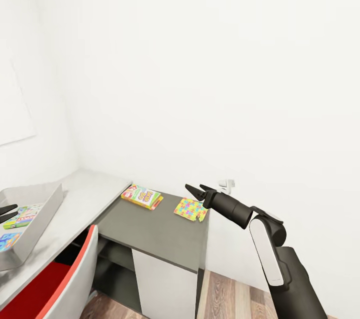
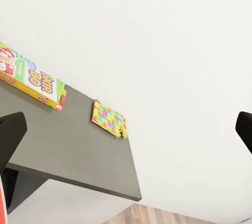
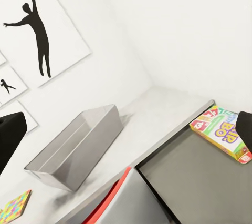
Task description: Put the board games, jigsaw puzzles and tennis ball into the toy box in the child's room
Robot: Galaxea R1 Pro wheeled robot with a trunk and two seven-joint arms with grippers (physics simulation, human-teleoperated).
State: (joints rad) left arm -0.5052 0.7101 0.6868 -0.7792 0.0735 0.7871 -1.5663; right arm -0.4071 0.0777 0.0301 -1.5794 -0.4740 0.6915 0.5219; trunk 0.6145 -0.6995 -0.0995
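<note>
The SKIP-BO board game (image 1: 141,196) lies at the back of the dark grey part of the table (image 1: 150,234). A jigsaw puzzle (image 1: 190,209) lies near that top's far right corner. My right gripper (image 1: 197,189) hovers open and empty in the air short of this puzzle. The toy box (image 1: 42,214) stands on the light grey top at the left, with colourful flat boxes (image 1: 20,216) inside. My left gripper (image 1: 6,213) is open in the air short of the table. Another jigsaw puzzle (image 3: 14,205) lies on the light top beside the toy box (image 3: 79,145). The tennis ball and the bed are out of view.
A red and grey chair (image 1: 55,279) is tucked under the desk at the lower left. White walls close in behind the desk, with black silhouette prints (image 3: 37,29) above the toy box. Wood floor (image 1: 235,299) shows to the right of the desk.
</note>
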